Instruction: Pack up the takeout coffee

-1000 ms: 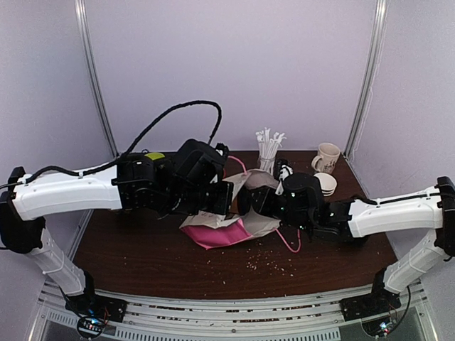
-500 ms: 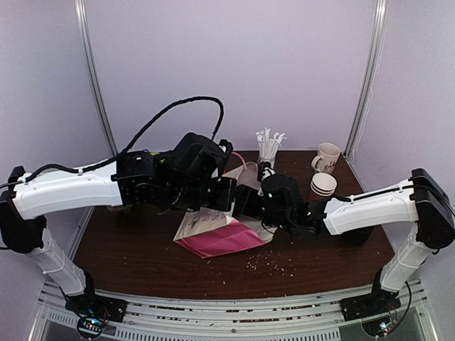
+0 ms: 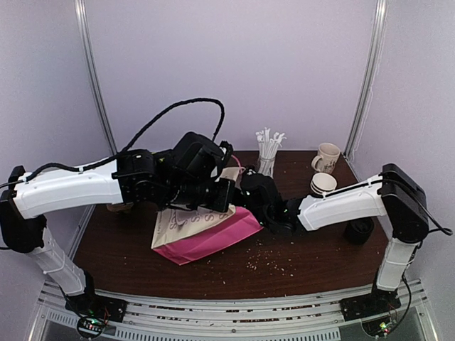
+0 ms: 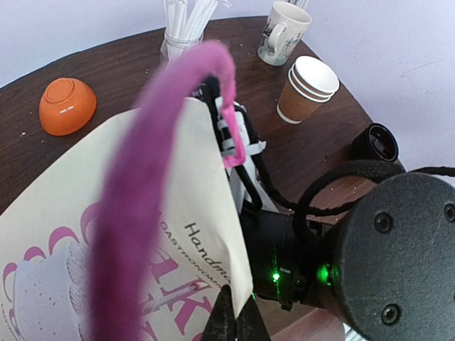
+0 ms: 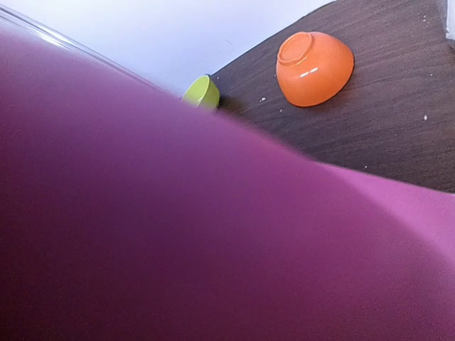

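**Top view.** Found left gripper (image 3: 223, 196) pinched closed on the upper edge of a pink-and-cream paper bag (image 3: 206, 234) that lies tilted on the dark wooden table (image 3: 313, 256), mouth toward the right arm. Noted right gripper (image 3: 252, 195) at the bag's mouth, fingers hidden by bag and wrist. Cannot tell whether spread or closed. Saw no lidded kraft cup here and cannot tell whether inside the bag. Logged at back right a glass of white straws (image 3: 268, 153), a cream printed mug (image 3: 328, 156) and a stack of lidless kraft cups (image 3: 322, 185) just in front of the mug. Logged a black lid stack (image 3: 358, 231) near the right edge.

**Left wrist.** Looked down the bag's cream printed face, thick pink handle up the middle. Saw own fingertips (image 4: 224, 323) pressed together on the cream edge at bottom of view. Noted past the bag an orange bowl (image 4: 67, 105), upside down.

**Right wrist.** Got mostly blurred pink surface, no fingers in sight. Made out the orange bowl and a small yellow-green bowl (image 5: 201, 92) beyond. No cup seen.
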Robot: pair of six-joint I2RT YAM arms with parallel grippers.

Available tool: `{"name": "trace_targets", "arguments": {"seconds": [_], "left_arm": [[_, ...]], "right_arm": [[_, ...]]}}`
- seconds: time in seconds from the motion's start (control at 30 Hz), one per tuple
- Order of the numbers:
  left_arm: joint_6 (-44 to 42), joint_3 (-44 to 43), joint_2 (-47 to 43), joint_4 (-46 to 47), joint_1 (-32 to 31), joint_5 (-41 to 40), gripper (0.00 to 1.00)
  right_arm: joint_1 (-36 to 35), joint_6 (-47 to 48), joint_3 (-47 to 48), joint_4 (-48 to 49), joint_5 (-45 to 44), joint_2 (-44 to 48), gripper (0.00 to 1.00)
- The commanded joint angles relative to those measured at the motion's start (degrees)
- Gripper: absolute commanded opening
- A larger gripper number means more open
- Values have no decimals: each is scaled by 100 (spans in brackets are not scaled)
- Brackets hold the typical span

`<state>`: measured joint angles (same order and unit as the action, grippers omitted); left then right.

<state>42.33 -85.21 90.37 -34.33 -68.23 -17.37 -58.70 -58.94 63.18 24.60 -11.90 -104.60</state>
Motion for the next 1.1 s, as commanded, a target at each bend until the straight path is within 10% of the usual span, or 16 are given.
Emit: {"name": "trace_targets", "arguments": {"seconds": [0.0,0.4,1.07], "left_arm": [[-241,-145,-134,996,-121,477,0],[-22,307,-497,717,-121,-212,0],[55,876,-835,532,-112,-771,0]], "right_arm": [[-11,-188,226,-137,651,-361,62],[41,-121,-187,88,865,236,0],[38,617,-1385,-699,-121,2457,0]]}}
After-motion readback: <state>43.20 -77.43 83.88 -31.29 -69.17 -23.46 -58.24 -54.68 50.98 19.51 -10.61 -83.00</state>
